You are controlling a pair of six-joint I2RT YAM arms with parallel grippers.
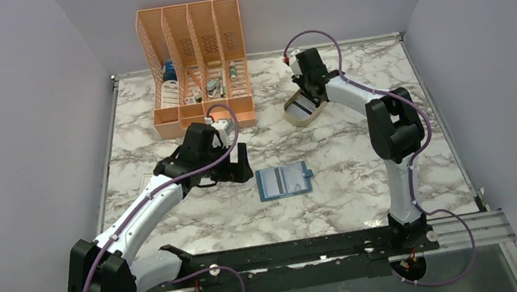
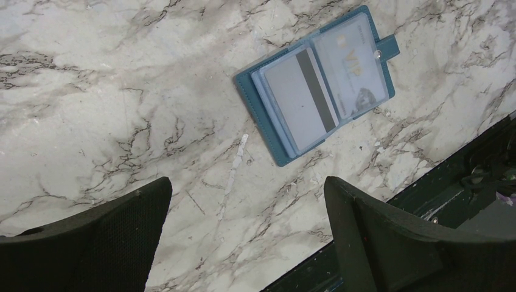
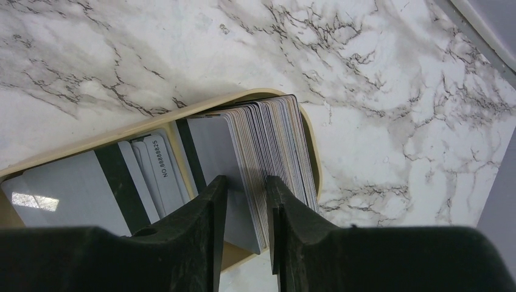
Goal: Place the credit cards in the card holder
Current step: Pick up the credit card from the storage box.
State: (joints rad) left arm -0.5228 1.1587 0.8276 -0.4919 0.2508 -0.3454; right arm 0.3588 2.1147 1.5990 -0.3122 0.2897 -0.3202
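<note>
The teal card holder [image 1: 285, 182] [image 2: 316, 85] lies open on the marble. It holds a grey card with a dark stripe [image 2: 301, 97] and a pale VIP card [image 2: 353, 61]. My left gripper [image 1: 234, 169] [image 2: 246, 182] hovers open and empty just left of the holder. At the back, my right gripper [image 1: 307, 95] [image 3: 246, 182] reaches into the beige oval tray [image 1: 295, 116] [image 3: 182, 104]. Its jaws are closing round the front part of an upright stack of credit cards [image 3: 268, 140]. More grey cards [image 3: 67, 188] lie flat in the tray's other half.
An orange slotted file rack [image 1: 196, 63] with small items stands at the back left. A black rail [image 1: 293, 252] runs along the table's near edge. Grey walls close in the sides and back.
</note>
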